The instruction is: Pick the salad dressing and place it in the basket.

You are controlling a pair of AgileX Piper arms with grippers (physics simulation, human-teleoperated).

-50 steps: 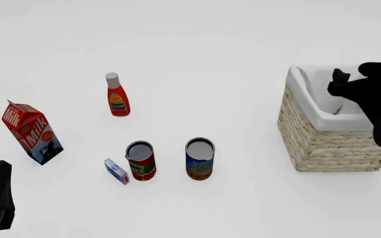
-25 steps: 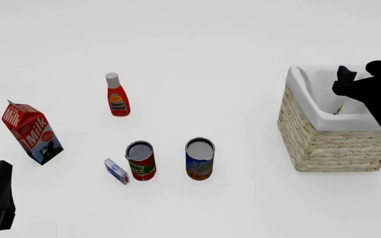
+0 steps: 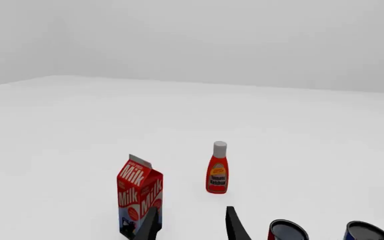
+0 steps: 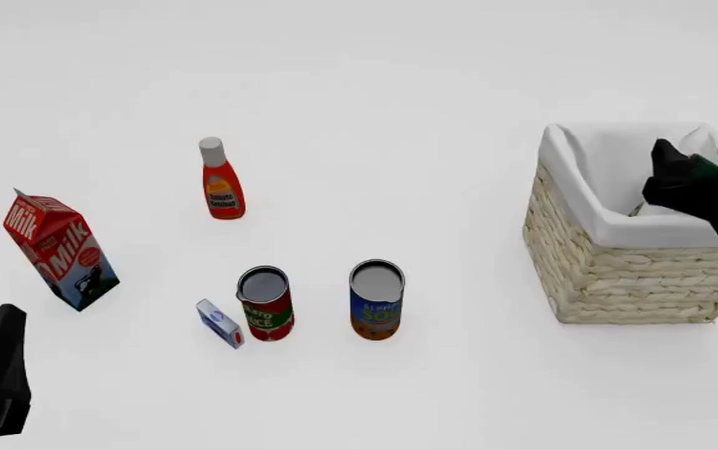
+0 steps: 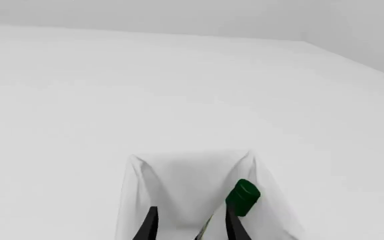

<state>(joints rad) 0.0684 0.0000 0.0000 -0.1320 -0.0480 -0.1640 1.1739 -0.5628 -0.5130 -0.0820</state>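
At the far left of the white desk (image 4: 372,75) the left tool (image 3: 190,227) hangs low near the front edge, its 2 fingers spread apart with nothing between them. Just beyond it stands a red, white and blue carton (image 4: 60,249) tilted on the desk, with "Milk" in white letters on its red panels. Further back and well apart stands a red bottle (image 4: 221,184) with a white cap and a yellow-and-white label whose writing is too small to read. Nearer the front, a small blue and white box (image 4: 220,324) stands just beside a red can (image 4: 265,302), and close to that is a blue can (image 4: 377,299) with a yellow and orange label; both cans show grey tops, and their lettering cannot be made out. Far to the right sits the basket (image 4: 609,271), woven straw with a white cloth lining folded over its rim. The salad dressing (image 5: 243,197) is inside the basket, leaning toward 1 lined wall, only its dark green cap and a sliver of body showing. The right tool (image 5: 190,225) hovers over the basket's near right part, its fingers parted and not clamping the bottle.
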